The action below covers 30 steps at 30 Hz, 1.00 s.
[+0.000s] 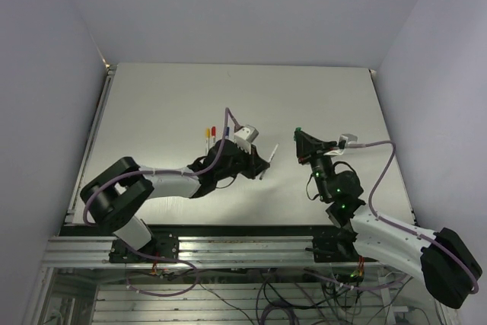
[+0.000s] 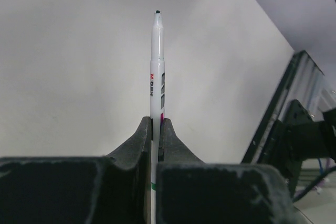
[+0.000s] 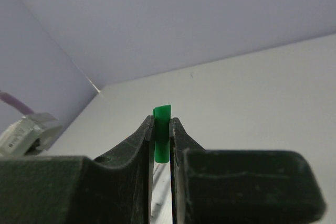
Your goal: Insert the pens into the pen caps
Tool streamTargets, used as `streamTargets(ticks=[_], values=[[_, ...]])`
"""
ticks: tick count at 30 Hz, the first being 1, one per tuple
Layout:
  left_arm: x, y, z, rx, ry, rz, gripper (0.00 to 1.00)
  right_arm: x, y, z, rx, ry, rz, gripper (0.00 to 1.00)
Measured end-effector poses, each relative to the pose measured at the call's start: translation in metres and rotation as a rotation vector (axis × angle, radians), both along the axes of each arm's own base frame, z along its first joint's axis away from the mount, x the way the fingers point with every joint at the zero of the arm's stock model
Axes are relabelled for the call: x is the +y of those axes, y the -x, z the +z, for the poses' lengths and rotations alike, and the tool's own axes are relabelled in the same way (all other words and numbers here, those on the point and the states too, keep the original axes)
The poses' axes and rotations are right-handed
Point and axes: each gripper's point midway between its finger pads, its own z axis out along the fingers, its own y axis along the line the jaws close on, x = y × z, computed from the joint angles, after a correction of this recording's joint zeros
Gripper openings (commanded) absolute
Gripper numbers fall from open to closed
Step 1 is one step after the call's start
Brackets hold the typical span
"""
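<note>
Left hand (image 1: 253, 159) and right hand (image 1: 300, 138) face each other above the middle of the pale grey surface (image 1: 152, 97), near but apart.

1. Left arm (image 1: 167, 180) reaches in from the near left. Right arm (image 1: 380, 230) reaches in from the near right.
2. Left hand (image 2: 156, 124): jaws closed on the lower body of a white pen (image 2: 156, 66). The pen projects straight out beyond the fingertips, with its small dark tip exposed at the far end.
3. Right hand (image 3: 161, 124): jaws closed on a green cap (image 3: 161, 114). One end of the cap stands clear of the fingertips.
4. Three further pens (image 1: 207, 136), one with a yellow end, one with a red end and one with a blue end, lie side by side on the surface just beyond the left arm.
</note>
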Motion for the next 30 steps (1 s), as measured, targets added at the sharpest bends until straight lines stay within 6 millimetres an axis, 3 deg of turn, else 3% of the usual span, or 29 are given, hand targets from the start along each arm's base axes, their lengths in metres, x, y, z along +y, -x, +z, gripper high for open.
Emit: streamTargets(ticks=[5,10,19,30], values=[[-0.027,0.021,0.009,-0.018,0.08,-0.093,0.07,-0.002,0.011,0.014,-0.097,-0.033,0.031,0.0],[-0.042,0.031,0.037,-0.065,0.185,-0.144,0.07,-0.003,0.018,0.027,-0.165,-0.066,0.056,0.0],[-0.047,0.033,0.069,-0.107,0.296,-0.157,0.07,-0.004,0.028,0.042,-0.236,-0.107,0.084,0.0],[-0.051,0.049,0.081,-0.132,0.307,-0.207,0.07,-0.004,0.028,0.045,-0.248,-0.116,0.082,0.0]])
